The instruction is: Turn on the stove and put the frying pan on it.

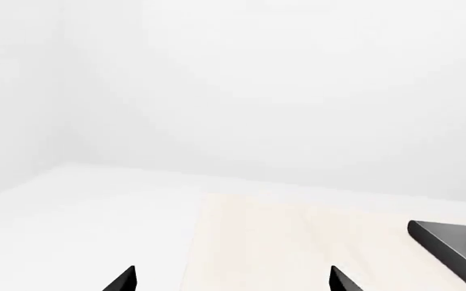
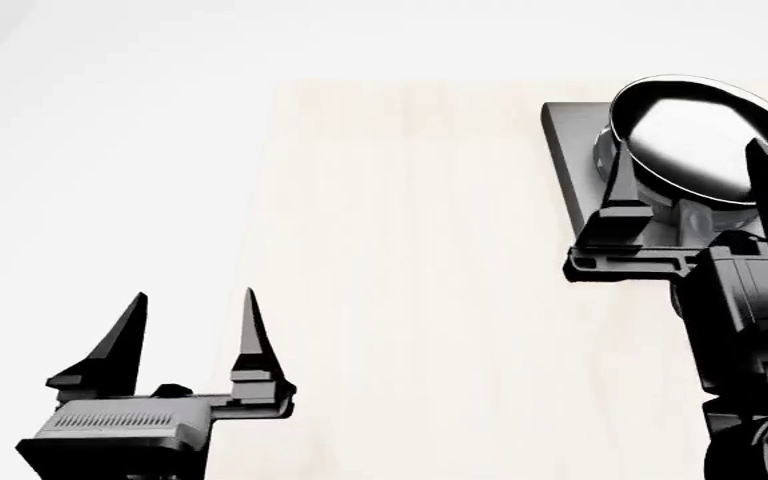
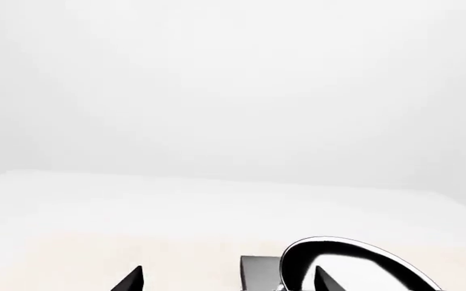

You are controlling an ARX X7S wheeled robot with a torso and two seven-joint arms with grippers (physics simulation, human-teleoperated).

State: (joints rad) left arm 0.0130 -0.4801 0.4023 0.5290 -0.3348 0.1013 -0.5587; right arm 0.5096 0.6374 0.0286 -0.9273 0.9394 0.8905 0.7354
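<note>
Pan (image 2: 704,135) upper right on stove (image 2: 574,150), likely stiff, heavy, glossy-slick, best gripped by unseen handle; right hand (image 2: 698,185) spread beside it, left hand (image 2: 195,325) open, empty.

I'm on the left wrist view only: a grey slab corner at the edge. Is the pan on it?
Observer: Yes. In the head view the frying pan lies over the stove.
Reviewer: Is the right arm gripping it?
Observer: No. The right gripper is open, its fingers spread either side of the pan's near edge.
Reviewer: How far off is the left arm?
Observer: The left gripper hangs open and empty over the table, well to the stove's left.
</note>
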